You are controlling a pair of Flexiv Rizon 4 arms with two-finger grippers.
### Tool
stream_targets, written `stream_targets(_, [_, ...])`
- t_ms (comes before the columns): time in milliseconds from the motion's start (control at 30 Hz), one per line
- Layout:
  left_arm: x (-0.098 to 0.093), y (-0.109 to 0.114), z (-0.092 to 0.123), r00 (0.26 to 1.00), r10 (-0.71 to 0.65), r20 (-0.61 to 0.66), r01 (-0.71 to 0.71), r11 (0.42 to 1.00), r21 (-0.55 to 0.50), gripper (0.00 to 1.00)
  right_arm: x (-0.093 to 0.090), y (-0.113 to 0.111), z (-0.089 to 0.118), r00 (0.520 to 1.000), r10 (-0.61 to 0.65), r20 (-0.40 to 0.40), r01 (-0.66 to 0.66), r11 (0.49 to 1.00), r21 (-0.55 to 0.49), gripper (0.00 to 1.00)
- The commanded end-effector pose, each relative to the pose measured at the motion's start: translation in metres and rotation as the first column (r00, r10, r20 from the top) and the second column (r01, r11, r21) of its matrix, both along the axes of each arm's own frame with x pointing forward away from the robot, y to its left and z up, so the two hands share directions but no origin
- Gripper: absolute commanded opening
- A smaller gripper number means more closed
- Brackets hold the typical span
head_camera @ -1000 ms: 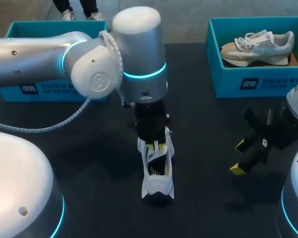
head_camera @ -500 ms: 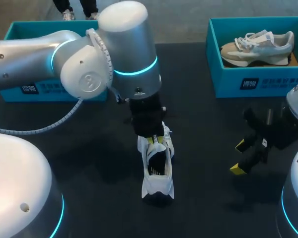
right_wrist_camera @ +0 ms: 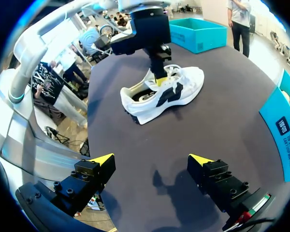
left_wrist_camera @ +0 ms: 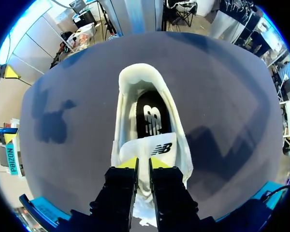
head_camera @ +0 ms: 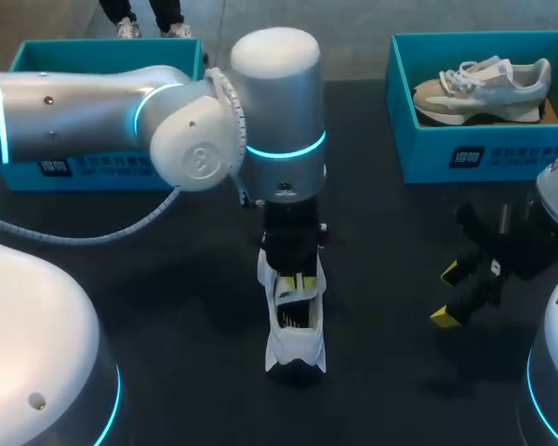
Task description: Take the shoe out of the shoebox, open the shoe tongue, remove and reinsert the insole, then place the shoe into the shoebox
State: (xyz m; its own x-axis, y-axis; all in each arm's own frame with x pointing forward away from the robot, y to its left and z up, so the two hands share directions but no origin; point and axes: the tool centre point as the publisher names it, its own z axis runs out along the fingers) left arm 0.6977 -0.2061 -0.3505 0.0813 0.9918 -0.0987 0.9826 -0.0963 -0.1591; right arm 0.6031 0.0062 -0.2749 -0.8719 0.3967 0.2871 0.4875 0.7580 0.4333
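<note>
Dark table [head_camera: 167, 307]. My left arm [head_camera: 93, 111] in over its centre. Teal shoebox [head_camera: 37, 56] back left; second shoebox [head_camera: 502, 153] back right holds beige shoe [head_camera: 484, 85]. White shoe [head_camera: 296, 325] upright mid-table, outside both. My right gripper [right_wrist_camera: 152, 162] gapes wide, well apart from it. My left gripper [left_wrist_camera: 143, 164] pinches tongue [left_wrist_camera: 152, 150], fingers nearly together. Insole [left_wrist_camera: 152, 118] inside.
</note>
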Motion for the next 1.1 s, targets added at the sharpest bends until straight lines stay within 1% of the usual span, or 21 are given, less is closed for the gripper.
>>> stream_targets(33, [0.0,0.007,0.019,1.0,0.014,0.022,-0.013,0.999,-0.031,0.14,-0.002,0.0,0.0,1.0,-0.001,0.002,0.001,1.0,0.0,1.0])
stream_targets(167, [0.004,0.009,0.031,0.999,0.034,0.039,-0.031,0.997,-0.065,0.14,-0.002,0.0,0.0,1.0,-0.001,0.002,0.001,1.0,0.0,1.0])
stream_targets(400, [0.004,0.013,0.035,0.997,0.061,0.042,-0.058,0.995,-0.082,0.14,-0.002,0.0,0.0,1.0,-0.001,0.002,0.001,1.0,0.0,1.0])
stream_targets(500, [-0.001,0.018,0.046,0.996,0.076,0.048,-0.071,0.993,-0.095,0.14,-0.002,0.0,0.0,1.0,-0.001,0.002,0.001,1.0,0.0,1.0])
stream_targets(667, [-0.011,0.029,0.069,0.984,0.166,0.062,-0.16,0.983,-0.095,0.19,-0.002,0.0,0.0,1.0,-0.001,0.002,0.001,1.0,0.0,1.0])
stream_targets(700, [-0.013,0.032,0.073,0.98,0.192,0.054,-0.186,0.978,-0.095,0.23,-0.002,0.0,0.0,1.0,-0.001,0.002,0.001,1.0,0.0,1.0])
stream_targets(767, [-0.02,0.037,0.081,0.972,0.233,0.026,-0.23,0.969,-0.092,0.39,-0.002,0.0,0.0,1.0,-0.001,0.002,0.001,1.0,0.0,1.0])
stream_targets(800, [-0.024,0.04,0.084,0.965,0.261,0.014,-0.259,0.962,-0.082,0.5,-0.002,0.0,0.0,1.0,-0.001,0.002,0.001,1.0,0.0,1.0])
stream_targets(833, [-0.027,0.042,0.087,0.958,0.286,-0.001,-0.285,0.955,-0.079,0.75,-0.002,0.0,0.0,1.0,-0.001,0.002,0.001,1.0,0.0,1.0])
stream_targets(900, [-0.032,0.045,0.089,0.944,0.329,-0.029,-0.33,0.942,-0.056,1.0,-0.002,0.0,0.0,1.0,-0.001,0.002,0.001,1.0,0.0,1.0])
stream_targets(967, [-0.039,0.047,0.09,0.911,0.404,-0.08,-0.406,0.914,-0.012,1.0,-0.002,0.0,0.0,1.0,-0.001,0.002,0.001,1.0,0.0,1.0])
stream_targets(1000, [-0.043,0.047,0.09,0.899,0.429,-0.085,-0.43,0.903,0.004,1.0,-0.002,0.0,0.0,1.0,-0.001,0.002,0.001,1.0,0.0,1.0])
stream_targets(1100, [-0.055,0.047,0.089,0.874,0.467,-0.131,-0.468,0.883,0.025,1.0,-0.002,0.0,0.0,1.0,-0.001,0.002,0.001,1.0,0.0,1.0])
